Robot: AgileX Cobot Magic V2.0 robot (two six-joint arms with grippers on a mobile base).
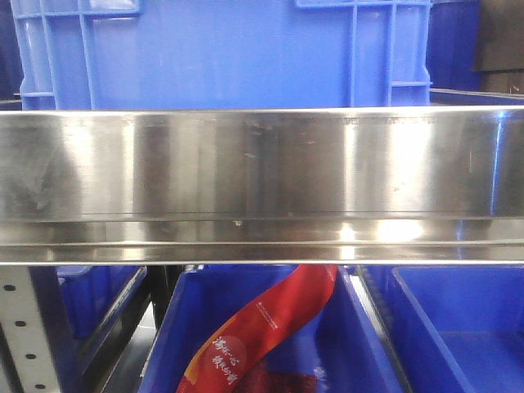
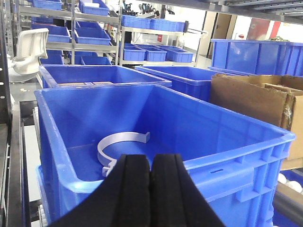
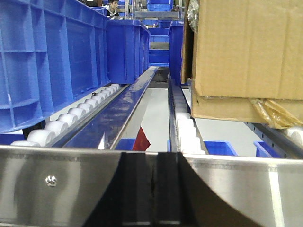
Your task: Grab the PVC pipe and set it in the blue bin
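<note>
In the left wrist view the white PVC pipe (image 2: 113, 144), a thin half-ring with a tab at each end, lies on the floor of the large blue bin (image 2: 236, 156). My left gripper (image 2: 150, 163) hangs just outside the bin's near rim, shut with its black pads pressed together and nothing between them. The pipe's near tab sits just behind the left pad. In the right wrist view my right gripper (image 3: 152, 182) is shut and empty, low in front of a steel shelf rail (image 3: 61, 182). The front view shows a blue bin's (image 1: 221, 49) outer wall above a steel rail (image 1: 262, 180).
A cardboard box (image 2: 255, 104) stands right of the bin, with more blue bins (image 2: 104, 73) behind. White roller tracks (image 3: 75, 113) and a cardboard box (image 3: 246, 52) lie beyond the right rail. Below the shelf a red ribbon (image 1: 262, 327) lies in a lower blue bin.
</note>
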